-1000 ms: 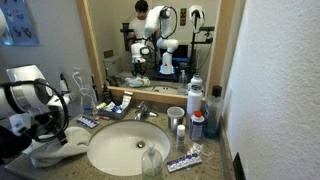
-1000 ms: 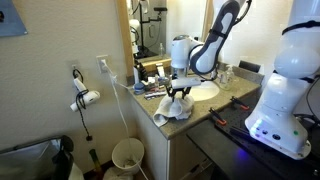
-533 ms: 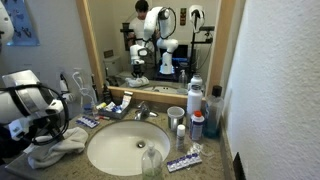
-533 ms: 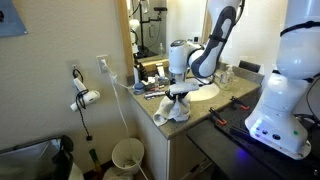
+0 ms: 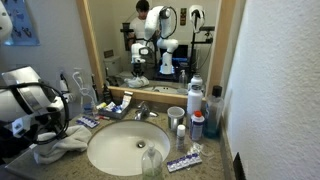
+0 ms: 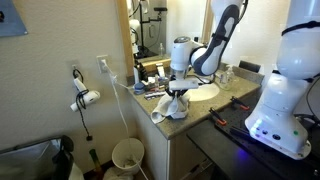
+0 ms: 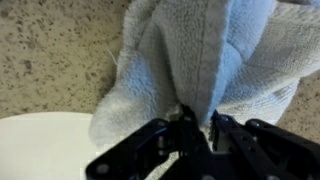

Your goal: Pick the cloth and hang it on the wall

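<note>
Claw (image 7: 200,128) clenched on a fold of pale cloth (image 7: 205,50), bunched on speckled counter (image 7: 50,50) (beside white sink (image 5: 115,152))

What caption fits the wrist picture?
Black gripper pinching a fluffy pale terry cloth over the speckled stone counter.

Nothing legible anywhere; labels of the bottles (image 5: 197,123) on the counter (image 5: 213,152) too small to read; print on the wall poster (image 5: 20,24) blurred.
</note>
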You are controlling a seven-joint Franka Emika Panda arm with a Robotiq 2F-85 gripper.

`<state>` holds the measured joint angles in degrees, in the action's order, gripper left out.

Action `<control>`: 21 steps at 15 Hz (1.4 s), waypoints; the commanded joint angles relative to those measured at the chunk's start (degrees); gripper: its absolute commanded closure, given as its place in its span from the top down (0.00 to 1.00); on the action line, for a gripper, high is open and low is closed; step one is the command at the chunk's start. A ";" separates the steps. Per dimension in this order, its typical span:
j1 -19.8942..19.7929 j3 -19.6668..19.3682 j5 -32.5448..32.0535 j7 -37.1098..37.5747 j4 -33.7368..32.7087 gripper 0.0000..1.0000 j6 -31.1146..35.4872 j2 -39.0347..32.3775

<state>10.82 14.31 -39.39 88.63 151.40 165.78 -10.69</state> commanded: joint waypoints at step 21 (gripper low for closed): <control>-21.96 -3.62 -24.16 0.44 -7.16 0.08 -18.13 50.71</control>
<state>-5.66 9.66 -57.24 88.64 149.97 147.94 41.47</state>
